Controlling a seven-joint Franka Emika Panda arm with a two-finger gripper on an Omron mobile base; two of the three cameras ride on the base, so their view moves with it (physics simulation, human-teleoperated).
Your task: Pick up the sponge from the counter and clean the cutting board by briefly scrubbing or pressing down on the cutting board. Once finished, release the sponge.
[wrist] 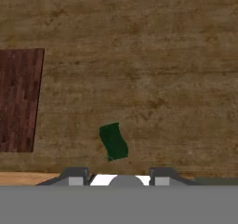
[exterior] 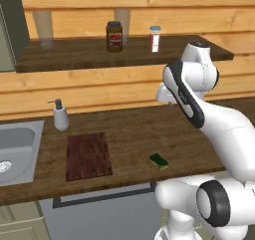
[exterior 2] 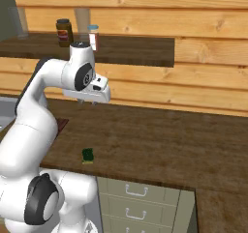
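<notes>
The sponge (exterior: pixel 159 160) lies flat on the counter (exterior: pixel 129 129) near its front edge, apart from the board (exterior: pixel 88 155), which sits between it and the sink (exterior: pixel 15 152). The gripper (exterior 2: pixel 93 102) hangs well above the counter, holding nothing; its 2 fingertips (wrist: pixel 76 177) look spread apart, though they are barely visible in the hand view.
</notes>
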